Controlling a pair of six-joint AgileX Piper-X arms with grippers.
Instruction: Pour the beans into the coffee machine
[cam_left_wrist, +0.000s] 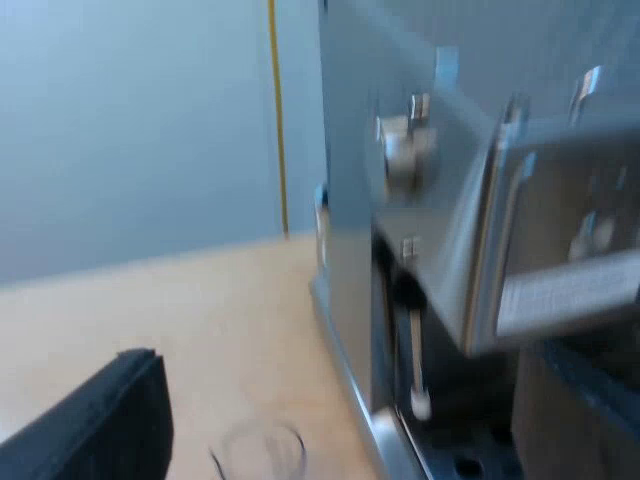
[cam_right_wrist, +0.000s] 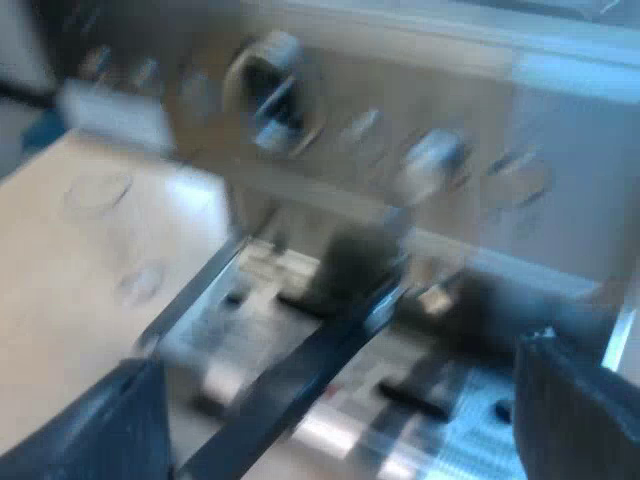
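The espresso machine (cam_left_wrist: 350, 200) stands close by, seen from its side, with its steel front and knobs (cam_right_wrist: 270, 90) facing my right wrist. A clear measuring glass (cam_left_wrist: 258, 450) stands upright on the wooden table beside the machine's base; the same measuring glass (cam_right_wrist: 112, 235) is off to the side of the drip tray. What it holds is too blurred to tell. My left gripper (cam_left_wrist: 345, 375) hangs open above the table near the glass, holding nothing. My right gripper (cam_right_wrist: 340, 360) is open in front of the machine, over the drip tray.
A dark holder handle (cam_right_wrist: 300, 385) sticks out from the machine's front over the slotted drip tray (cam_right_wrist: 450, 420). A steam wand (cam_left_wrist: 415, 360) hangs at the machine's front. A plain wall (cam_left_wrist: 130, 130) rises behind the light wooden table (cam_left_wrist: 200, 320).
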